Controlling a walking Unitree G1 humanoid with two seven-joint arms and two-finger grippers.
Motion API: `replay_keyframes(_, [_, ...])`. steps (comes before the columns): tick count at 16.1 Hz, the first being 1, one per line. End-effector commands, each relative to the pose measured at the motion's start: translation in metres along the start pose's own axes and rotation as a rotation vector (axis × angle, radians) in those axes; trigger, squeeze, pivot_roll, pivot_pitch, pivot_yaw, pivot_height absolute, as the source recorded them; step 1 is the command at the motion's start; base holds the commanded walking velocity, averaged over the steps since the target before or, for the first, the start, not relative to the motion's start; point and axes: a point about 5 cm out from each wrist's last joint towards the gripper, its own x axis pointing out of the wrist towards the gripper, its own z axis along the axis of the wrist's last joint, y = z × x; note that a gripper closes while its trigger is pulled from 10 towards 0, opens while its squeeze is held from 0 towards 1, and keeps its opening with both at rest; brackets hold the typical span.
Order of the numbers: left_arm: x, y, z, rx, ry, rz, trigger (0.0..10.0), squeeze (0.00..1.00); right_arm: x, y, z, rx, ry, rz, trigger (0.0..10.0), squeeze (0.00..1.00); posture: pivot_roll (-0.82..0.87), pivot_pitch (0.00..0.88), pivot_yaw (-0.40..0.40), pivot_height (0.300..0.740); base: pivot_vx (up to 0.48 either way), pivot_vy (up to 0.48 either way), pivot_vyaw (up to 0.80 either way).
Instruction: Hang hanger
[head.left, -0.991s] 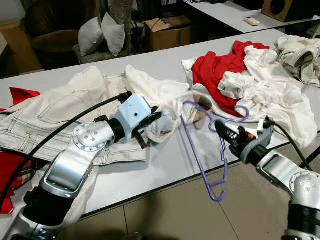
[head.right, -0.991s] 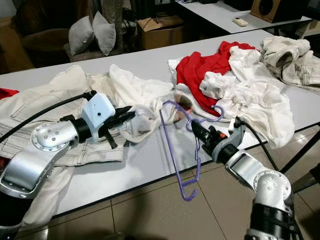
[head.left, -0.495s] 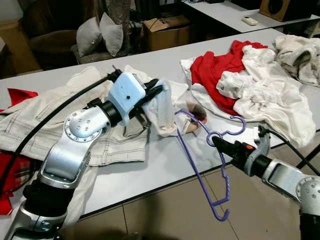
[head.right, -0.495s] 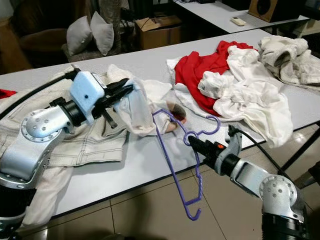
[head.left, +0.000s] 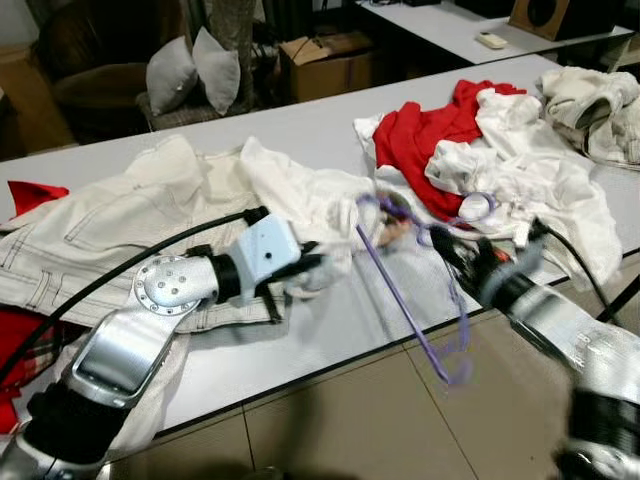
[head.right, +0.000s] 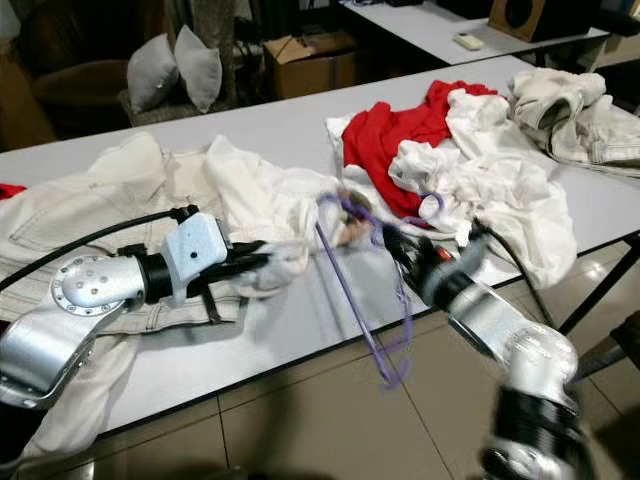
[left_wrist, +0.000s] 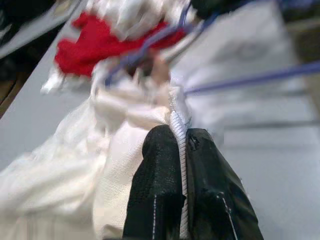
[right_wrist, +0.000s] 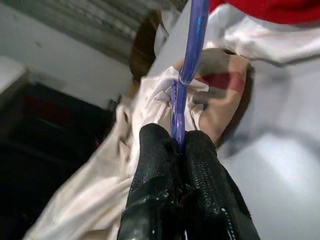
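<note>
The purple hanger (head.left: 415, 290) hangs off the front edge of the table (head.left: 330, 320), hook end up by the clothes. The right tool (right_wrist: 179, 145) is clamped tight on its wire; the wrist view shows both fingers pressed on it, while the head views are too blurry there. The left tool (left_wrist: 181, 150) is pinched shut on a white garment (left_wrist: 130, 130), w/ fabric squeezed between its fingers. Farther back are a cream jacket (head.left: 110, 225) and a red shirt (head.left: 430, 140) in a white pile.
</note>
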Motion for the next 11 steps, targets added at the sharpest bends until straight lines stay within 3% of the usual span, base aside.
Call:
replay_keyframes(1, [0.001, 0.003, -0.005, 0.032, 0.045, 0.030, 0.0, 0.00, 0.005, 0.000, 0.000, 0.019, -0.024, -0.002, 10.0, 0.00, -0.16, 0.000, 0.097, 0.740, 0.000, 0.000, 0.00])
replay_keyframes(2, [0.002, 0.005, -0.009, 0.037, 0.074, 0.061, 0.0, 0.00, 0.012, 0.003, -0.002, 0.017, -0.037, 0.004, 10.0, 0.00, -0.16, 0.000, 0.101, 0.740, 0.000, 0.000, 0.00])
replay_keyframes(4, [0.006, 0.003, -0.012, 0.006, 0.092, 0.106, 0.0, 0.00, 0.027, 0.013, 0.010, 0.016, -0.209, 0.028, 10.0, 0.00, -0.15, 0.000, 0.105, 0.740, 0.000, 0.000, 0.00])
replay_keyframes(6, [0.009, -0.005, -0.008, -0.002, 0.061, 0.083, 0.0, 0.00, 0.035, 0.018, 0.019, 0.203, -0.321, 0.087, 10.0, 0.00, -0.15, 0.000, 0.106, 0.740, 0.000, 0.000, 0.00])
replay_keyframes(8, [0.013, -0.013, -0.002, -0.013, 0.019, 0.053, 0.0, 0.00, 0.047, 0.029, 0.010, 0.249, -0.291, 0.156, 10.0, 0.00, -0.14, 0.000, 0.108, 0.740, 0.000, 0.000, 0.00])
replay_keyframes(11, [0.015, -0.019, 0.003, -0.027, -0.010, 0.033, 0.0, 0.00, 0.063, 0.036, 0.003, 0.277, -0.296, 0.157, 10.0, 0.00, -0.14, 0.000, 0.102, 0.740, 0.000, 0.000, 0.00])
